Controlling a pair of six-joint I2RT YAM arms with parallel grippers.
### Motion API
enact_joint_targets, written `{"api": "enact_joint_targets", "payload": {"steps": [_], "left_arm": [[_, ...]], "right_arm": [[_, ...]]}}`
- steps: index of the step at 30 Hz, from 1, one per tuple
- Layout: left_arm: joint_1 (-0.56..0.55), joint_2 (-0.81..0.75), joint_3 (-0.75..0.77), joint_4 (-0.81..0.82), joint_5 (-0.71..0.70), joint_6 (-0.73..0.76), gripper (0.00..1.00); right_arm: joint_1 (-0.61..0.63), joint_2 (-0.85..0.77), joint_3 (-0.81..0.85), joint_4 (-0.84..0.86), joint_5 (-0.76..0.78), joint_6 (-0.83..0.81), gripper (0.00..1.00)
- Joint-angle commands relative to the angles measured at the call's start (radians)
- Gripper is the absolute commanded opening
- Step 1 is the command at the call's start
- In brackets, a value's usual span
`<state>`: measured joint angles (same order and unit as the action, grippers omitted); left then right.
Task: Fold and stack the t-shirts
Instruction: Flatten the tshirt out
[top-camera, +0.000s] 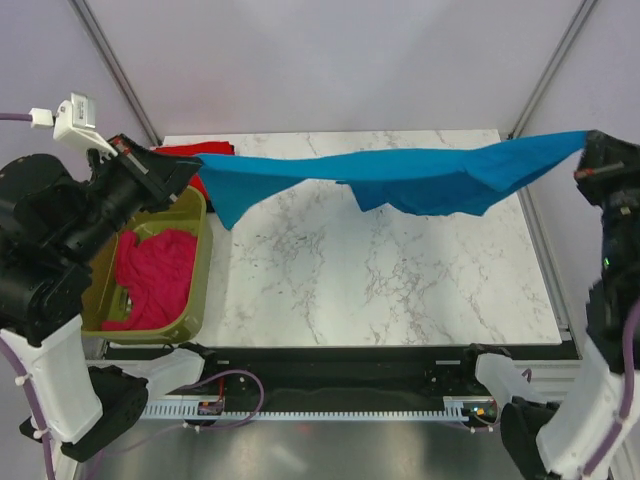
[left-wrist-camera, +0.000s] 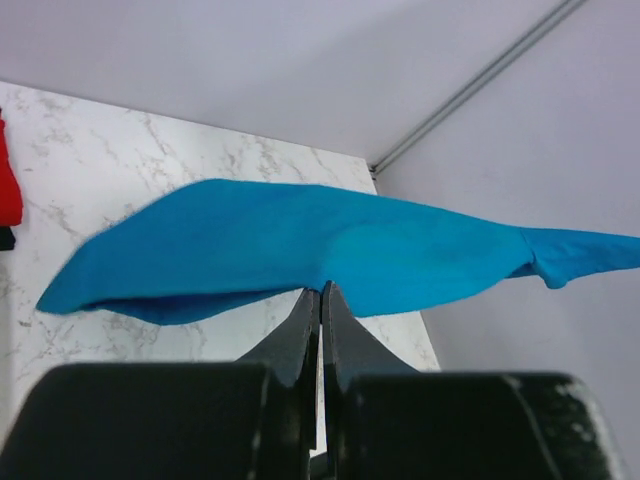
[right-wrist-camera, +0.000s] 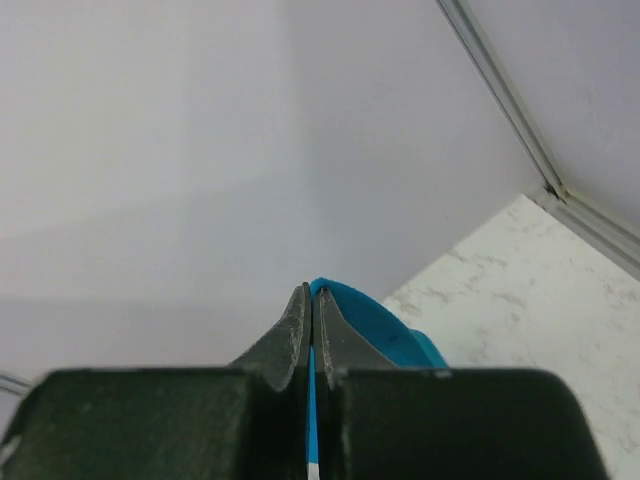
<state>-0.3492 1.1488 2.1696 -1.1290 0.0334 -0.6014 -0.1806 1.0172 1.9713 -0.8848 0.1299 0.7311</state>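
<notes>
Fabric spans nearly the whole width of the marble table (top-camera: 380, 290): the bright blue t-shirt (top-camera: 420, 178) is strung up in the air between the two arms, over the far half of the tabletop and clear of it. From where I stand, the left gripper (top-camera: 192, 168) pinches one end of it above the table's far left corner. The right gripper (top-camera: 592, 152) pinches the other end out past the far right edge. The cloth sags a little between them, with a loose fold drooping near the left end and a wider flap hanging under the middle and right part.

Seen from the left wrist, the two black fingers (left-wrist-camera: 298, 335) are pressed together with the lower edge of the blue shirt caught at their tips. The rest of it stretches away toward the wall on the right. Seen from the right wrist, that claw's fingers (right-wrist-camera: 290, 335) are likewise closed tight. A thin strip of blue cloth runs down between them, and a bunch of it bulges just beyond the tips.

The red t-shirt (top-camera: 195, 150) lies on the table at the far left corner, mostly hidden behind the left gripper and the blue cloth. The magenta-pink t-shirt (top-camera: 155, 275) sits crumpled inside the olive-green tub (top-camera: 198, 262), which stands along the left side of the table, partly under the left arm.
</notes>
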Motion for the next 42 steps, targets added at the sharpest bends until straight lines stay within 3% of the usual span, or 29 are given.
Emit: {"api": "enact_joint_targets", "payload": {"steps": [1, 6, 11, 16, 19, 21, 24, 28, 31, 33, 38, 41, 42], "left_arm": [[-0.001, -0.011, 0.025, -0.066, 0.097, -0.014, 0.02], [-0.001, -0.027, -0.014, -0.084, 0.126, 0.0, 0.02], [-0.001, 0.005, -0.145, -0.028, 0.099, 0.023, 0.02], [-0.001, 0.116, -0.293, 0.101, 0.037, 0.025, 0.02], [0.0, 0.241, -0.306, 0.213, 0.043, 0.02, 0.02], [0.001, 0.377, -0.26, 0.258, -0.03, 0.032, 0.02], [0.016, 0.6, -0.056, 0.247, -0.063, 0.071, 0.02], [0.035, 0.773, 0.313, 0.242, -0.017, 0.043, 0.02], [0.039, 0.819, 0.427, 0.258, -0.087, 0.005, 0.02], [0.055, 0.798, 0.365, 0.311, -0.038, -0.032, 0.02], [0.058, 0.672, 0.256, 0.333, 0.017, -0.003, 0.02], [0.055, 0.555, 0.066, 0.337, 0.063, 0.02, 0.02], [0.055, 0.524, -0.068, 0.344, 0.08, 0.031, 0.02]], "right_arm": [[0.0, -0.103, 0.081, -0.028, 0.047, 0.025, 0.0], [0.0, -0.095, 0.149, -0.102, 0.014, 0.014, 0.0], [0.0, -0.034, 0.057, -0.076, -0.045, -0.027, 0.0], [0.001, 0.066, -0.122, 0.09, -0.036, -0.103, 0.0], [0.0, 0.161, -0.179, 0.232, 0.017, -0.134, 0.0], [0.001, 0.256, -0.189, 0.289, 0.03, -0.159, 0.0], [-0.003, 0.409, -0.123, 0.4, -0.033, -0.171, 0.0], [-0.01, 0.677, 0.222, 0.425, -0.111, -0.199, 0.0], [-0.022, 0.8, 0.467, 0.428, -0.199, -0.22, 0.0], [-0.03, 0.807, 0.504, 0.458, -0.214, -0.207, 0.0], [-0.034, 0.654, 0.362, 0.5, -0.196, -0.266, 0.0], [-0.034, 0.513, 0.154, 0.491, -0.083, -0.273, 0.0], [-0.034, 0.468, 0.073, 0.506, -0.026, -0.263, 0.0]]}}
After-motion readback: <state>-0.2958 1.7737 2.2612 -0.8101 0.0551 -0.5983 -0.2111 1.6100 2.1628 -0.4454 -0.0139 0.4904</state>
